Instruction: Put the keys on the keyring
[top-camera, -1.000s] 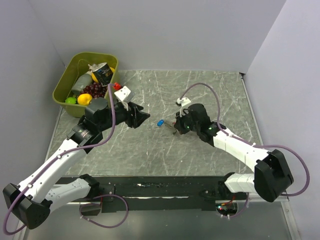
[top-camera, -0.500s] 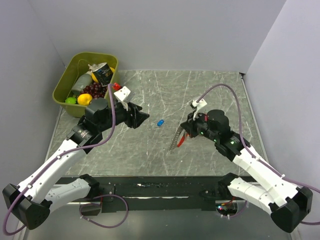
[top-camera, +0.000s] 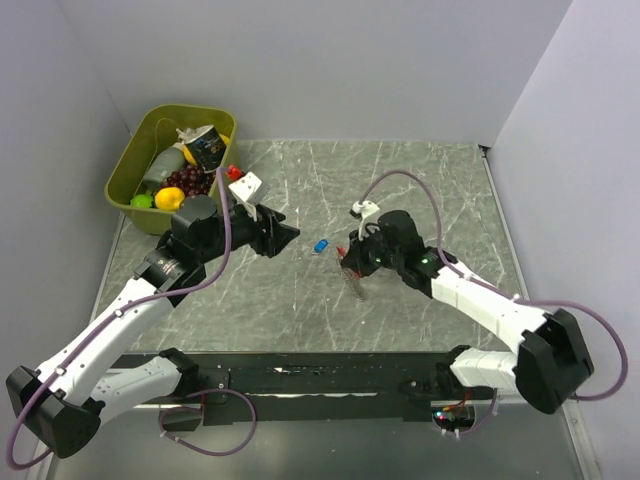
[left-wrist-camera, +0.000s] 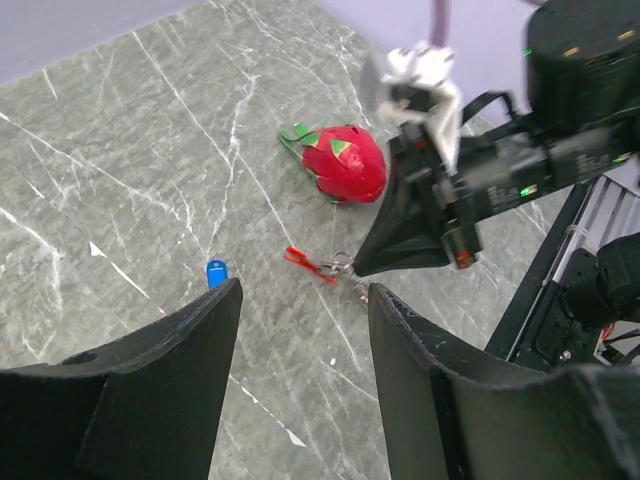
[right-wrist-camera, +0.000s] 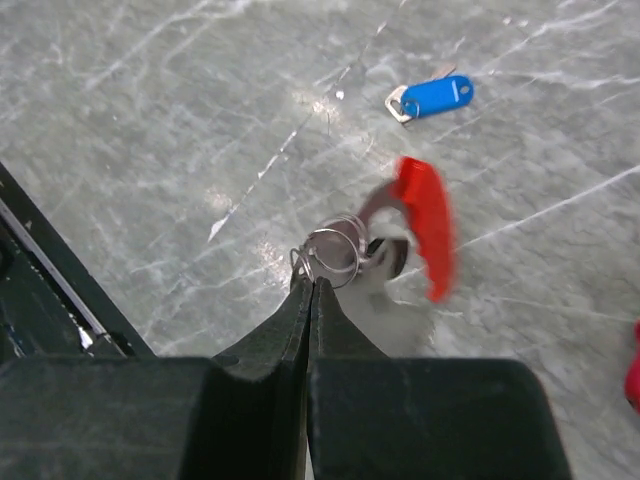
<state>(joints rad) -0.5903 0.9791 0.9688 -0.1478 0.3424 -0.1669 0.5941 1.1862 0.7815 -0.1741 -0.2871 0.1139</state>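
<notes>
The blue-headed key (top-camera: 321, 245) lies on the marble table mid-way between the arms; it also shows in the left wrist view (left-wrist-camera: 215, 272) and the right wrist view (right-wrist-camera: 433, 97). My right gripper (top-camera: 350, 262) is shut on the silvery rings (right-wrist-camera: 335, 255) of the keyring, whose red clip (right-wrist-camera: 425, 225) hangs blurred just beside the fingertips, close to the key. The red clip also shows in the left wrist view (left-wrist-camera: 308, 263). My left gripper (top-camera: 285, 235) is open and empty, a little left of the key.
A green bin (top-camera: 131, 160) of toy fruit and a carton stands at the back left. A red toy dragon fruit (left-wrist-camera: 343, 162) lies on the table behind the right gripper. A small red thing shows near the bin.
My right gripper, holding the keyring, swung out to the right and lifted, then came back left and down close to the blue key. The left arm stayed still.
</notes>
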